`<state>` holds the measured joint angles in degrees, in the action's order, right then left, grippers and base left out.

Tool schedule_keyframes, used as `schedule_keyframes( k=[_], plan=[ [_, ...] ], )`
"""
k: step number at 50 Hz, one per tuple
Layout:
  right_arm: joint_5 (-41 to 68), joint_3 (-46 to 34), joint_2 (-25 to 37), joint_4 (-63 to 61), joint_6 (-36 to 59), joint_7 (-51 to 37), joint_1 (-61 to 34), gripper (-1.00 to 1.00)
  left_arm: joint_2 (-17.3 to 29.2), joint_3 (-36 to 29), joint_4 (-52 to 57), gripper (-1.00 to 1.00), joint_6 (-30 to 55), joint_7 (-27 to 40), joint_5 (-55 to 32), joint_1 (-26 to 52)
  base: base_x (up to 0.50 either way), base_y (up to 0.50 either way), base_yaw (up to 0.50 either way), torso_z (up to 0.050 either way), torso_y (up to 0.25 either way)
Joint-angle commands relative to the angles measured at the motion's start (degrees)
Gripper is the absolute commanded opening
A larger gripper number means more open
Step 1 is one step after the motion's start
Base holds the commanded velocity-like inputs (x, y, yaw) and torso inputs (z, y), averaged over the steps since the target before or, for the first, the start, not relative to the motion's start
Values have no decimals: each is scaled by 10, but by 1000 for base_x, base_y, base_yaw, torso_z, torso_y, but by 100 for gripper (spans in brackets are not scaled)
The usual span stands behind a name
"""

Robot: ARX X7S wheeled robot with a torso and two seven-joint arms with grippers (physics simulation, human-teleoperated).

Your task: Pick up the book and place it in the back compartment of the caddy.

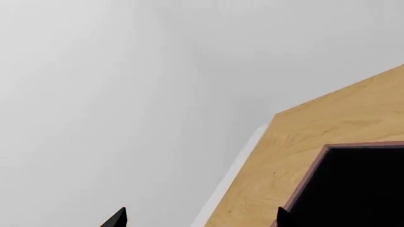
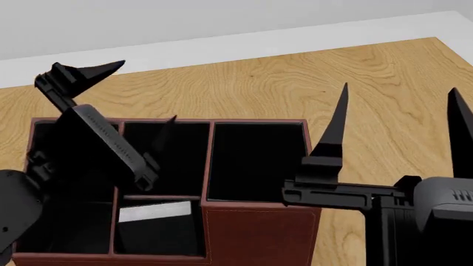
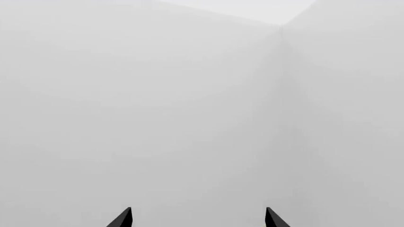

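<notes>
Right gripper (image 2: 399, 119) nearest, spread wide and empty; left gripper (image 2: 140, 100) likewise open and empty above the caddy (image 2: 258, 233), where the book (image 2: 155, 213) lies in a middle-column cell, so placement appears done, only withdrawal remaining.

The right gripper (image 3: 198, 218) is pointing at bare pale walls (image 3: 158, 104), its two dark fingertips (image 3: 124, 218) standing apart.

Stitched red leather-look caddy (image 2: 258, 233) on grained wooden table (image 2: 296, 77).
</notes>
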<state>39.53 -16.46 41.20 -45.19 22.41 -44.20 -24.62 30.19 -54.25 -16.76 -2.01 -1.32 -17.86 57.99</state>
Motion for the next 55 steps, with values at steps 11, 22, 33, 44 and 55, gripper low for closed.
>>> schedule_keyframes(
  k=[11,22,33,44,55],
  plan=[
    [-2,13,24,-50,7,-21,16,100,96,43,238,100,62,97,-36,-48,0,0,0,0,0],
    [-2,29,41,-82,8,-42,32,100,134,59,310,100,75,133,-49,-76,0,0,0,0,0],
    [5,43,58,-112,16,-65,38,100,166,75,364,100,76,173,-53,-103,0,0,0,0,0],
    [-4,44,64,-120,12,-75,41,100,187,92,403,100,67,212,-59,-131,0,0,0,0,0],
    [-14,35,64,-116,8,-74,38,100,211,109,446,100,61,249,-67,-159,0,0,0,0,0]
  ],
)
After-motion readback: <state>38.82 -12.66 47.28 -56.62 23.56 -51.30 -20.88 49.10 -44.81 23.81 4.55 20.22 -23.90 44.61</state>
